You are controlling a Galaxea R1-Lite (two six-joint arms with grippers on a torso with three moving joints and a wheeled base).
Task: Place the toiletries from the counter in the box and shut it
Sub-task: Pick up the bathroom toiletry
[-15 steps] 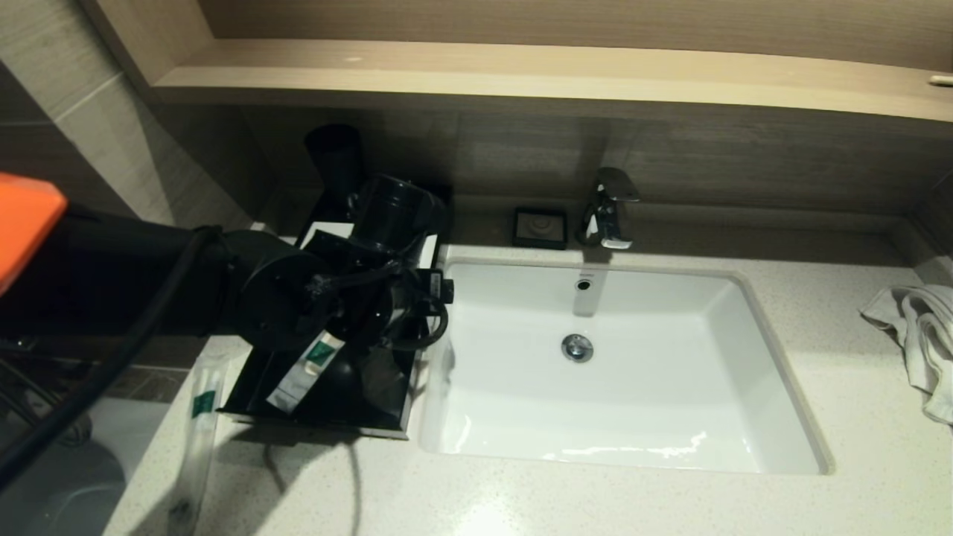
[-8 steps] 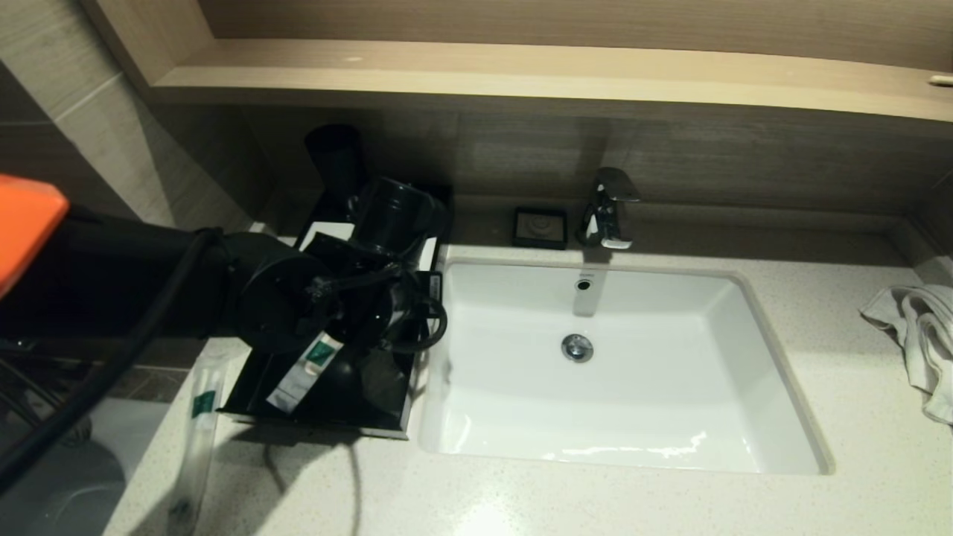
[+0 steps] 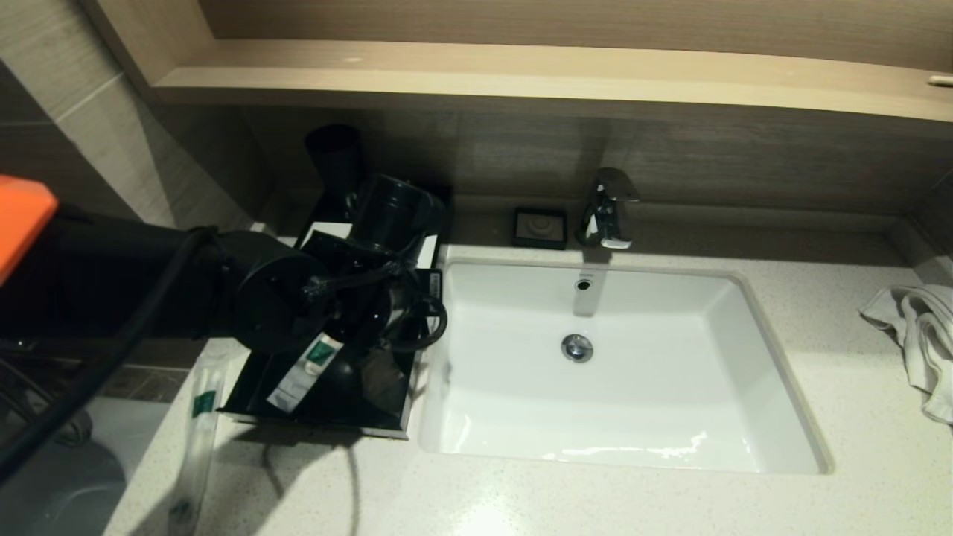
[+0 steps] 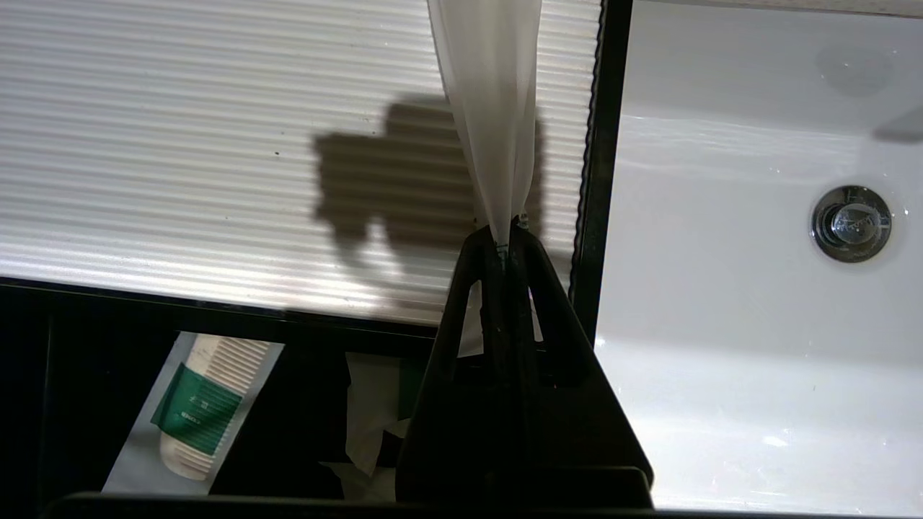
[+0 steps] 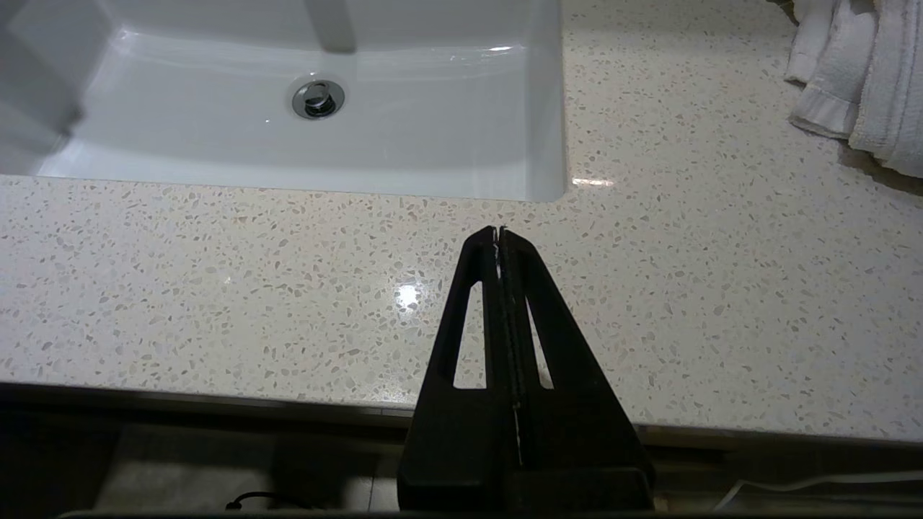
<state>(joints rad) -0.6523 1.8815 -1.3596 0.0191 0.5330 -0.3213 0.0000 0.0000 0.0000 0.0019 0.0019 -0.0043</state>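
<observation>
Now a white sachet (image 4: 490, 108) is pinched at its end between the closed fingers of the left pincer (image 4: 507, 234), above the box's (image 3: 246, 387) ribbed white top. Inside the open drawer lies a comb packet (image 4: 198, 407) with a green band. Another long packet (image 3: 199, 417) lies on the counter (image 3: 521, 499) beside the box. The right pincer (image 5: 499, 232) hangs closed and empty over the counter's front edge.

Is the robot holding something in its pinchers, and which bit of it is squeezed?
Yes. The left gripper is shut on the end of a white packet, above the box. The right gripper is shut and holds nothing.
</observation>
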